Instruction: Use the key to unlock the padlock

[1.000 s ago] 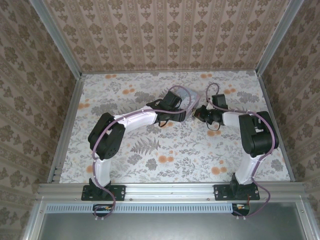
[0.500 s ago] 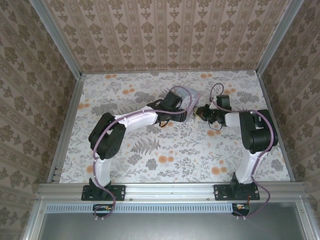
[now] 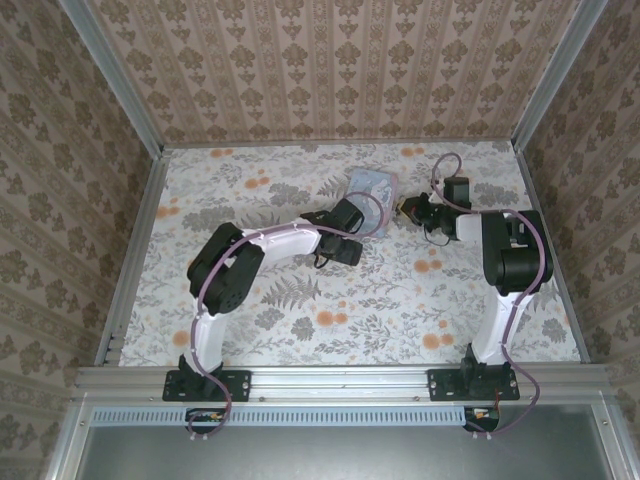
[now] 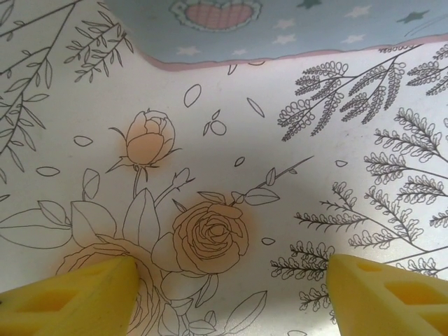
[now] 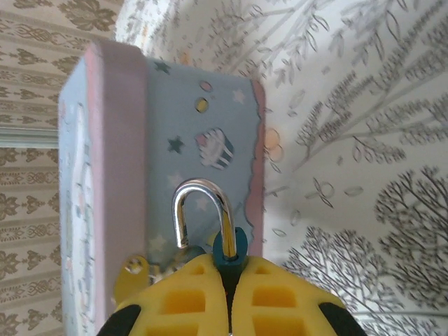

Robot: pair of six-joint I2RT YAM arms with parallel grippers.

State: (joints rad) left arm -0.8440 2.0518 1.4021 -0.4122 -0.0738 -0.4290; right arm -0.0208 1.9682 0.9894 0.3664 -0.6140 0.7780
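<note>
The padlock is a tiny teal block pinched between my right gripper's yellow fingers, which are shut on it. Its silver shackle stands swung open, one leg free. Right behind it is the pastel-blue cartoon box, which lies at the table's back middle. My right gripper hovers just right of the box. My left gripper is open and empty over the floral cloth, short of the box's near edge. The key is hidden.
A brass-coloured tab with a hole peeks out beside my right gripper's left finger, against the box. Patterned walls and metal rails close the table in on three sides. Open floral cloth lies in front of both arms.
My left gripper has drawn back off the box towards the near side, leaving the box uncovered. My right gripper has moved farther back and to the right, still shut on the padlock.
</note>
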